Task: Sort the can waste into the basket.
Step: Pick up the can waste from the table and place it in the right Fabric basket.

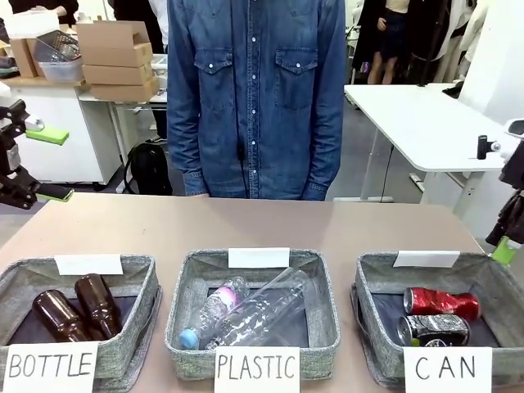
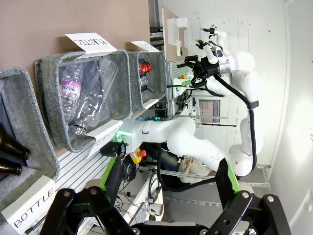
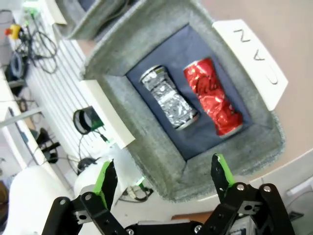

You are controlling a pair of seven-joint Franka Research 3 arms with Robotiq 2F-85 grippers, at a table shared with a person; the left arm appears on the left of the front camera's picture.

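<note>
The grey woven basket [image 1: 370, 282] with the "CAN" sign sits at the table's front right. In it lie side by side a dented red can [image 1: 440, 302] and a dark grey can [image 1: 434, 330]. From the right wrist view, the grey can [image 3: 168, 98] and red can [image 3: 212, 95] lie on the basket's [image 3: 146, 142] dark floor. My right gripper [image 3: 164, 178] hovers above the basket, open, nothing between its fingers. It shows partly at the right edge of the front view [image 1: 508, 246]. My left gripper [image 1: 49, 164] is open and empty, raised at the table's far left.
A "PLASTIC" basket [image 1: 184, 303] with clear bottles stands in the middle and a "BOTTLE" basket [image 1: 143, 295] with brown glass bottles at the left. A person in a denim shirt [image 1: 255, 98] stands at the far side. The tabletop [image 1: 262, 225] behind the baskets is bare.
</note>
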